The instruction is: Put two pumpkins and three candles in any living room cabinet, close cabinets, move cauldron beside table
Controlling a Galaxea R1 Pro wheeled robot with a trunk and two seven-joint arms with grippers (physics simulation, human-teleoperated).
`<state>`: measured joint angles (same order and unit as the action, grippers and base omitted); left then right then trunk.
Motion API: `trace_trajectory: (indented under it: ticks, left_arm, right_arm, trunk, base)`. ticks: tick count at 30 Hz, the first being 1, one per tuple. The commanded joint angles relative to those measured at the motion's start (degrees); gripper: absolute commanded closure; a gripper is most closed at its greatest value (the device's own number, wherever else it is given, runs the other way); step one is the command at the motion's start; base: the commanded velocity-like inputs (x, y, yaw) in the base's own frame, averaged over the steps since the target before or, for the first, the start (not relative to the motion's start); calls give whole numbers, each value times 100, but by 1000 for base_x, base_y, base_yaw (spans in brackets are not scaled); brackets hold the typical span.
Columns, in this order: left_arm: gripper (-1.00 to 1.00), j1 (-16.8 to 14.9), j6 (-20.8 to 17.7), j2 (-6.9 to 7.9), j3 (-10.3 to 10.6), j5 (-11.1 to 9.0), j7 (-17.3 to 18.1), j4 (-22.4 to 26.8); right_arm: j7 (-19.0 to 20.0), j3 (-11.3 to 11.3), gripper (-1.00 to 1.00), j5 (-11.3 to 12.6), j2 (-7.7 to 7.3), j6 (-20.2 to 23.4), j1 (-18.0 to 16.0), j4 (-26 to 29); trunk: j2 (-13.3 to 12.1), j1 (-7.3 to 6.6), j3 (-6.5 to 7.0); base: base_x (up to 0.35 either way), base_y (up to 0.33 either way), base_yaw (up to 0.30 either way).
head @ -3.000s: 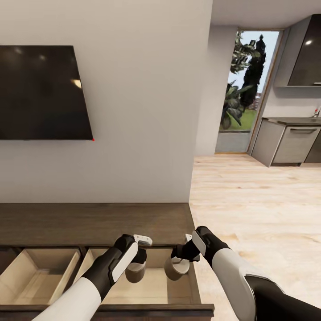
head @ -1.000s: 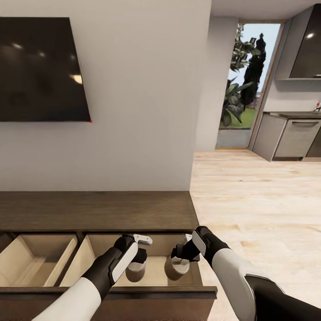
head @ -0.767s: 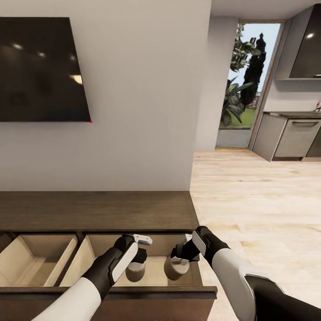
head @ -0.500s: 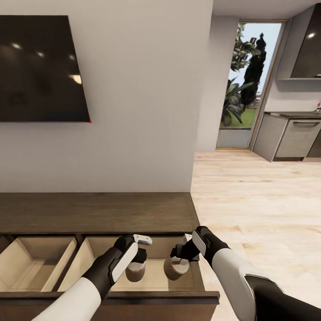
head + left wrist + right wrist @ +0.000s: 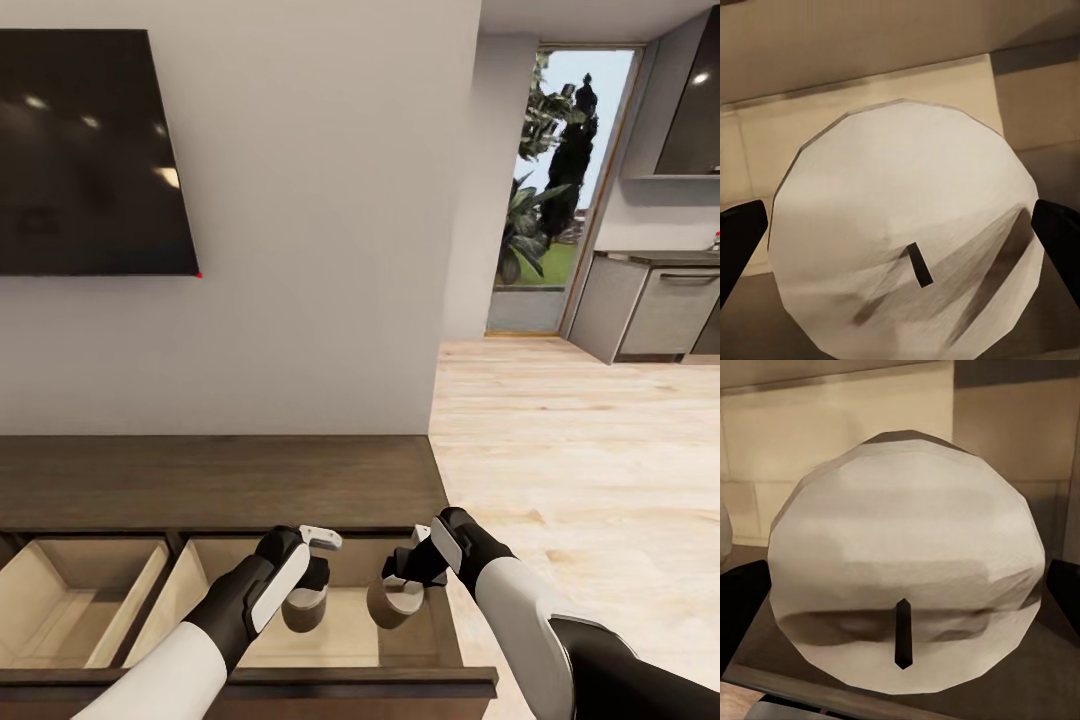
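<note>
In the head view, both arms are reached forward and down over the open right-hand drawer of the cabinet, a long, low dark-brown unit set against the pale wall beneath a dark wall screen. The left arm is bent inward from the lower left, and its left gripper is closed around a pale candle held upright above the drawer's light interior. The right arm is brought in from the lower right with the forearm angled toward the middle, and the right gripper is clamped on a second candle near the drawer's right wall. In the left wrist view, the candle top with its short dark wick is seen between two dark fingertips pressed at its sides. In the right wrist view, the other candle is likewise pinched between dark fingers. A second open drawer is seen to the left. Whether either candle touches the drawer floor cannot be told.
</note>
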<state>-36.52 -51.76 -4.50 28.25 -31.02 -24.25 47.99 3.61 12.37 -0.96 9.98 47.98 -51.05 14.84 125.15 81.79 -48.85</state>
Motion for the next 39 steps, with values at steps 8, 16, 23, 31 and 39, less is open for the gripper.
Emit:
trace_trajectory:
  ticks: [8,16,23,31,39]
  left_arm:
    - [100,-4,-10,8,14,-62,-56,4]
    - [100,-4,-7,10,17,-49,-54,0]
    - [100,-4,4,11,22,-40,-54,0]
    - [100,-4,7,11,27,-36,-60,9]
    - [100,-4,10,19,24,-35,-62,52]
  right_arm:
    - [17,19,100,-9,2,27,-1,10]
    - [14,19,100,-9,2,27,-1,10]
    - [-99,9,100,-60,2,27,-1,10]
    - [-597,2,100,-73,2,13,-1,40]
    - [-704,2,100,-76,2,-94,-1,44]
  trunk:
    - [203,109,-96]
    - [524,285,-239]
    - [805,438,-365]
    - [1005,548,-455]
    - [1005,548,-455]
  base:
    - [3,0,0]
    - [0,0,0]
    - [0,0,0]
    - [0,0,0]
    - [0,0,0]
